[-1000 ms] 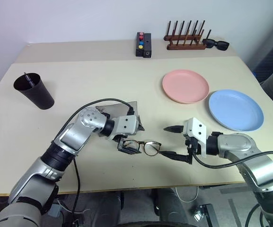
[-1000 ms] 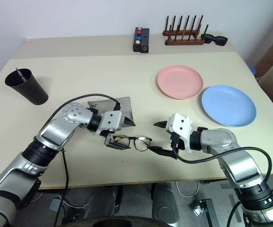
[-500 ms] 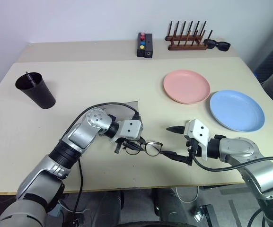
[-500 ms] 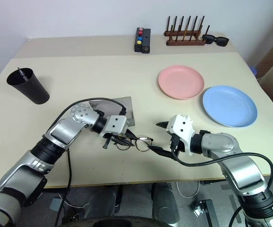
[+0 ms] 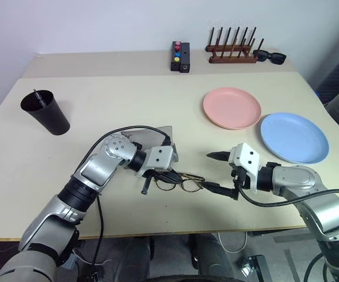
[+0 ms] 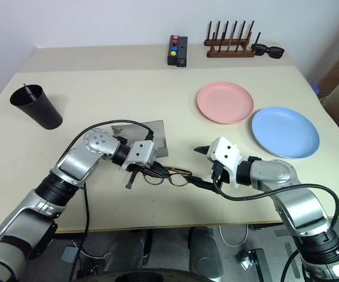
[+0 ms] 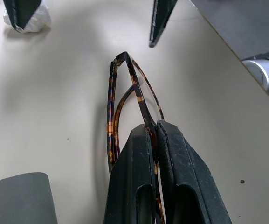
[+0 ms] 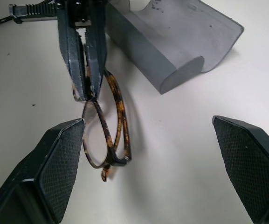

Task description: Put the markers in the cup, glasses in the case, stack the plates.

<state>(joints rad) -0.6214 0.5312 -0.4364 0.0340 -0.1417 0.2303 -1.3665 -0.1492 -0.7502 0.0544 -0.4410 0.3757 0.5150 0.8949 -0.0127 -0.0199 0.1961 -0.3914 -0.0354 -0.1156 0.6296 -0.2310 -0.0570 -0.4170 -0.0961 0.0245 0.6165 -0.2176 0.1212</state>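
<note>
1. The left hand (image 6: pixel 135 174) had its two black fingers (image 7: pixel 139 177) pressed together on the glasses (image 6: pixel 170 175), pinching the tortoiseshell frame at one lens.
2. The glasses were near the front edge of the counter (image 5: pixel 98 106), between the two hands; whether they rested on the surface or hung just above it could not be told.
3. The right hand (image 5: pixel 215 172) had its fingers spread wide, one on either side of the glasses' far end, touching nothing.
4. The grey case (image 8: pixel 171 42) lay open just behind the left hand, close to the glasses but apart from them.
5. The black cup (image 5: pixel 46 111) stood upright at the counter's left side, well apart from the hands, with a marker (image 5: pixel 37 96) poking out of it.
6. The pink plate (image 5: pixel 231 107) and the blue plate (image 5: pixel 292 137) lay side by side on the right of the counter, not stacked, their rims close together.
7. At the back edge stood a small black box with coloured buttons (image 5: pixel 179 56), a wooden peg rack (image 5: pixel 232 48), and black sunglasses (image 5: pixel 269 56) beside the rack.
</note>
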